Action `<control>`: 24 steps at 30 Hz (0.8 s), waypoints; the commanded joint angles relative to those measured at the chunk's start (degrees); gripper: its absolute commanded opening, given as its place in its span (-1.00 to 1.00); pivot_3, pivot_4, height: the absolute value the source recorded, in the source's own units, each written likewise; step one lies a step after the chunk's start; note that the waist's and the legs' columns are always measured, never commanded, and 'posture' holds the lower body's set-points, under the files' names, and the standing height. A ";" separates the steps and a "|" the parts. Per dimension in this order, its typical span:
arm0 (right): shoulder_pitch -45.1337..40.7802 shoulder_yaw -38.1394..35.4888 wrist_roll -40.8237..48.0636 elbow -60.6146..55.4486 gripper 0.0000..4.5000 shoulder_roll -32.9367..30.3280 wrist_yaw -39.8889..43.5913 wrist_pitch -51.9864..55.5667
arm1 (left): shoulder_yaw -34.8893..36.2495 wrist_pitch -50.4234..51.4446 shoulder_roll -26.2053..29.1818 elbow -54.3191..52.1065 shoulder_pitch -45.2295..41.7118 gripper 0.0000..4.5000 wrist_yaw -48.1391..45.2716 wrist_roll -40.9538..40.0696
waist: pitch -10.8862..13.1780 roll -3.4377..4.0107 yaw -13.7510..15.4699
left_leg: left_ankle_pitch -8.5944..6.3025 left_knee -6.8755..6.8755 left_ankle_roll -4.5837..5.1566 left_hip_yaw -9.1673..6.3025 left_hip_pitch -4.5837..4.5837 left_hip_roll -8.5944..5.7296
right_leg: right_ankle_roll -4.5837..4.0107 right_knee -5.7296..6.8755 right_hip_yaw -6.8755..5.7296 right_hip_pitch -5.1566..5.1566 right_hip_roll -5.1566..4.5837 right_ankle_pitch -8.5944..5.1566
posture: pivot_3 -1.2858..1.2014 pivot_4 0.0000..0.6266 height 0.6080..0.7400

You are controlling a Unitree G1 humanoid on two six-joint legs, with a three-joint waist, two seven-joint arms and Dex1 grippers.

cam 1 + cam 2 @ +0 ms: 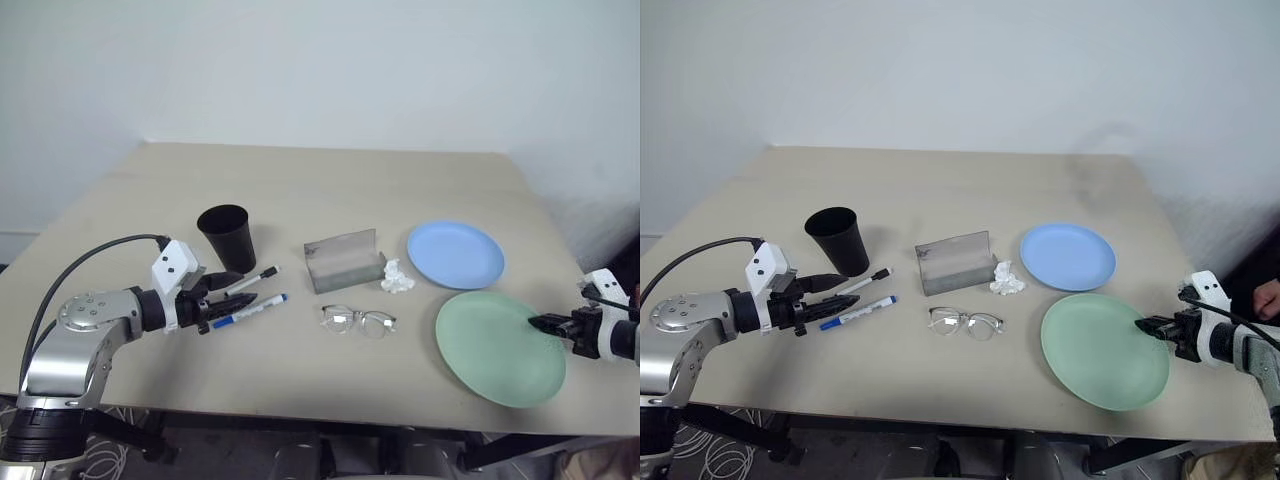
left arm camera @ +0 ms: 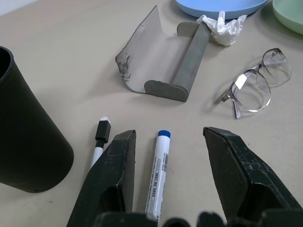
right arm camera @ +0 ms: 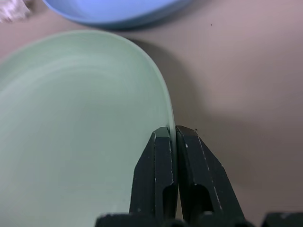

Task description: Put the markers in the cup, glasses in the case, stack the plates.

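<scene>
**Right pincer pinches the green plate's rim, left one part open over the blue pen**

Taking the grey case (image 1: 345,260) as the middle of the clock on the tan table (image 1: 320,180): the case lies open, its thin lid standing up behind the trough. The black cup (image 1: 227,238) stands upright at 9 o'clock, well apart from it. The two pens lie at about 8 o'clock, side by side and slanted; the black-capped pen (image 1: 255,279) is nearer the cup, the blue-capped pen (image 1: 250,310) just beside it on the near side. The glasses (image 1: 358,320) rest at 6 o'clock, folded, lenses toward the table's near edge. A crumpled white tissue (image 1: 397,277) sits at 4 o'clock, close to the case's end. The blue plate (image 1: 455,254) lies at 3 o'clock, and the green plate (image 1: 498,345) at about 4 o'clock, nearer the front edge, the two plates close together but apart.

The left gripper (image 1: 222,297) hovers low at the pens' rear ends with its fingers part open, one on each side of the blue-capped pen, holding nothing

The right gripper (image 3: 173,132) has its fingers nearly together, pinching the green plate's thin rim on its right edge
</scene>
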 commanded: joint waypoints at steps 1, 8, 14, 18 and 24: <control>-0.93 -0.74 2.06 -0.58 -0.99 -1.90 5.59 -1.87 | 0.98 -0.59 0.18 -0.60 -1.22 0.04 0.32 -0.67 | 0.01 0.03 0.00 | 0.00 0.00 0.00 0.00 0.00 0.00 | 0.00 0.00 0.00 0.00 0.00 0.00 | 0.03 -1.00 0.88; -7.76 -2.97 6.07 -0.92 -0.99 0.23 6.34 -0.38 | 0.91 -0.70 0.02 -0.52 -1.25 0.04 0.74 -0.48 | 0.02 0.08 0.03 | -0.01 -0.01 0.01 0.01 -0.03 -0.02 | 0.00 0.03 0.01 -0.03 0.00 0.00 | 0.03 -1.00 0.88; -19.63 -0.79 1.77 3.07 -0.99 6.16 -7.28 0.49 | 0.92 -0.69 0.05 -0.10 -1.78 0.04 1.04 -0.36 | 0.02 0.10 -0.04 | 0.00 -0.02 -0.01 0.06 -0.06 0.00 | 0.00 0.04 0.01 -0.07 -0.01 0.00 | 0.03 -1.00 0.88; -30.99 -0.10 -2.01 11.95 -0.99 13.73 -19.53 -0.97 | 0.44 -0.94 -0.07 0.77 -2.78 0.04 1.21 -0.02 | 0.01 0.09 -0.05 | 0.17 -0.03 -0.30 0.08 -0.11 -0.02 | 0.00 0.04 0.04 -0.14 -0.01 0.00 | 0.03 -1.00 0.88; -43.27 -0.97 -7.12 29.26 -0.99 19.63 -30.32 -10.98 | -0.28 -1.45 -0.62 1.78 -4.20 0.04 1.95 0.61 | 0.02 0.12 -0.05 | 0.28 -0.25 -0.49 0.22 -0.14 -0.18 | -0.07 0.13 0.15 -0.18 0.02 0.06 | 0.03 -1.00 0.88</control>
